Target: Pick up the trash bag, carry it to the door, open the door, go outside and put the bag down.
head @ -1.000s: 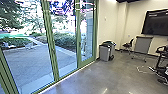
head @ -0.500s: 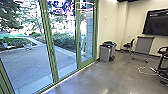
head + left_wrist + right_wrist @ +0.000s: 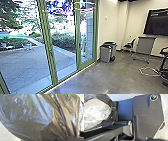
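Green frames hold tall panes of glass [image 3: 23, 65] running from ten o'clock round to twelve, with a door [image 3: 85, 62] standing shut at twelve and a dark handle [image 3: 80, 46] on its upright. Beyond the glass lie grey paving [image 3: 22, 60], a pale path [image 3: 61, 50] and leafy shrubs [image 3: 63, 40]; some whitish things sit out there at ten o'clock, too blurred to name. Indoors, towards one o'clock, grey bins [image 3: 106, 54] with dark tops stand near the foot of the cream wall [image 3: 108, 27]. Farther round, between one and two o'clock, come a black chair [image 3: 128, 46] and a grey upright panel [image 3: 144, 45] on a wheeled stand. A big dark screen [image 3: 157, 23] hangs at two o'clock, and a white cable [image 3: 147, 73] curls loosely over the polished floor [image 3: 112, 77]. The trash bag [image 3: 37, 112], thin see-through plastic full of creases, is right up close to the left wrist camera, drawn into tight folds along one part. The right wrist view has its rounded, pale bulk too, just beside the robot's own dark plate. As for the left claw and the right claw, I cannot tell whether either is wide, narrow or holding the bag.
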